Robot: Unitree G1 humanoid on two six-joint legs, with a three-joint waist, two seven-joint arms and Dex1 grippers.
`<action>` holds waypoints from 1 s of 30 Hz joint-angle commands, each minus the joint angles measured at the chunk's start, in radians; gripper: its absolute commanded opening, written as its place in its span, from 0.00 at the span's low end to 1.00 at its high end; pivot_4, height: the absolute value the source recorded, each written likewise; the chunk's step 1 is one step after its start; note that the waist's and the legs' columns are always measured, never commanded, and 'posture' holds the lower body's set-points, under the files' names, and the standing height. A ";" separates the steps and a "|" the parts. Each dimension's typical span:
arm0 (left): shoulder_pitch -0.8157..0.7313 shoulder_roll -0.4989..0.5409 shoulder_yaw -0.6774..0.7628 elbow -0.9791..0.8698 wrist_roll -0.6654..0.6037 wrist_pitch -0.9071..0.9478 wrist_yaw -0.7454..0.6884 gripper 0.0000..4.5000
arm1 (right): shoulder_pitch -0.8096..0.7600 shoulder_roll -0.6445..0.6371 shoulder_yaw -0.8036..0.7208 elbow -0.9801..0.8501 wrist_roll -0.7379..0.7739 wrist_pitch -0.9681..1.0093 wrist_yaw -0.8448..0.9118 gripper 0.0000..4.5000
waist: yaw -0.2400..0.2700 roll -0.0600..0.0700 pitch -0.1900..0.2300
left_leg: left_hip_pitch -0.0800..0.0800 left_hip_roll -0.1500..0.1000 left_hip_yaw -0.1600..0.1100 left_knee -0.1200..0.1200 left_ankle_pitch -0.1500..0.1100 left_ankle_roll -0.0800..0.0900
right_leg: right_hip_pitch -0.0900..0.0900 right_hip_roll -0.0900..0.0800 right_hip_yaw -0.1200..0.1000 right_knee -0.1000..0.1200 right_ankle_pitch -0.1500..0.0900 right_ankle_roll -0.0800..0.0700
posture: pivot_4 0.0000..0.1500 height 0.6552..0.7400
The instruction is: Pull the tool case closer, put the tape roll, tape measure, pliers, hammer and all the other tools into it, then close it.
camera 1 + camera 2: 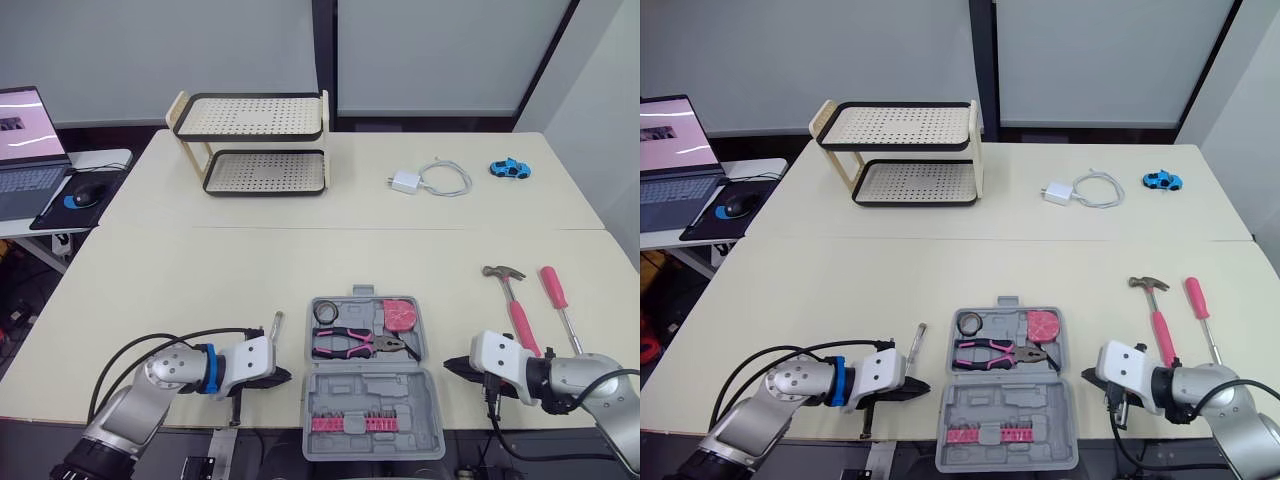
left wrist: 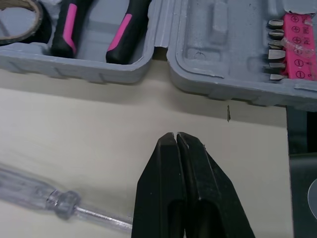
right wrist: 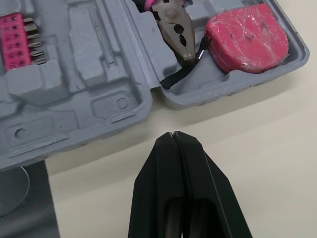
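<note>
The open tool case (image 1: 372,398) lies at the near edge of the surface (image 1: 200,280). It holds the tape roll (image 1: 324,313), pliers (image 1: 350,343) and tape measure (image 1: 402,314). The hammer (image 1: 515,305) and a pink screwdriver (image 1: 558,298) lie to its right, and a clear screwdriver (image 1: 275,325) lies to its left. The left tool (image 2: 176,136) and right tool (image 3: 173,136) flank the case, each pressed together and empty.

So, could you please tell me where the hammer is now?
In the left eye view, the hammer lies on the table at the robot's right, outside the open tool case, beside the pink-handled screwdriver, just beyond the right end effector.
</note>
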 commanded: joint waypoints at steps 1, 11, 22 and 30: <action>-0.027 -0.036 -0.030 0.015 0.025 -0.007 0.034 0.01 | -0.036 0.012 0.032 0.018 -0.020 -0.013 -0.010 0.00 | 0.001 0.000 0.000 | 0.000 0.000 0.000 0.000 0.000 0.000 | 0.000 0.000 0.000 0.000 0.000 0.000 | 1.00 0.90; -0.085 -0.094 -0.073 0.098 0.068 -0.044 0.073 0.01 | -0.107 0.052 0.130 0.084 -0.059 0.000 -0.015 0.00 | 0.001 0.002 -0.002 | 0.000 0.000 0.000 0.001 0.000 0.000 | 0.001 -0.001 0.000 0.000 0.000 0.000 | 1.00 0.90; -0.136 -0.142 -0.113 0.106 0.095 -0.042 0.088 0.01 | -0.156 0.095 0.179 0.096 -0.073 0.015 -0.018 0.00 | 0.003 0.005 -0.004 | 0.001 -0.001 -0.001 0.001 0.000 0.000 | 0.001 -0.001 0.000 0.000 0.000 0.000 | 1.00 0.90; -0.168 -0.168 -0.127 0.096 0.106 -0.016 0.081 0.01 | -0.164 0.103 0.176 0.087 -0.069 0.037 -0.030 0.00 | 0.004 0.005 -0.004 | 0.001 -0.001 -0.001 0.001 0.000 0.000 | 0.001 -0.001 0.000 0.000 0.000 0.000 | 1.00 0.90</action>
